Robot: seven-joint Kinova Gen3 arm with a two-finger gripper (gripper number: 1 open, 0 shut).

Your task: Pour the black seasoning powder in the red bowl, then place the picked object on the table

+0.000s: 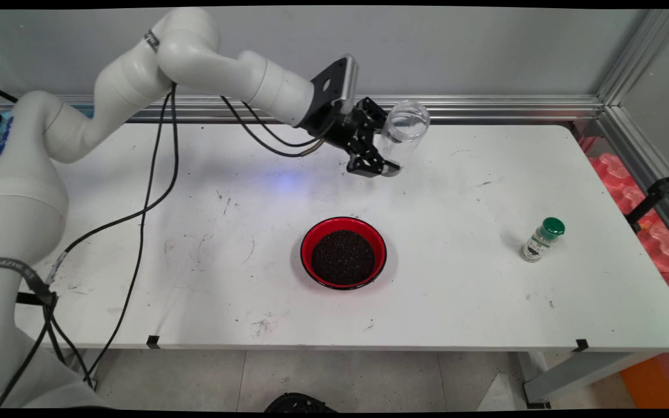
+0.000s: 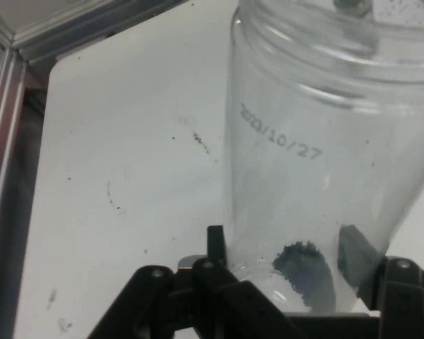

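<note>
Red bowl (image 1: 343, 253) of dark grains sits mid-table; gripper (image 1: 382, 152) clasps a clear, near-empty plastic jar (image 1: 402, 132) near the far edge.

White arm, reaching in from the left, elbow raised, wrist angled downward to the right. Black gripper (image 1: 389, 152) held aloft, fingers (image 2: 216, 244) clamped together around a load.

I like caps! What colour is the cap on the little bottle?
Green. The little bottle stands alone near the table's right side; its cap shows best in the main view.
</note>
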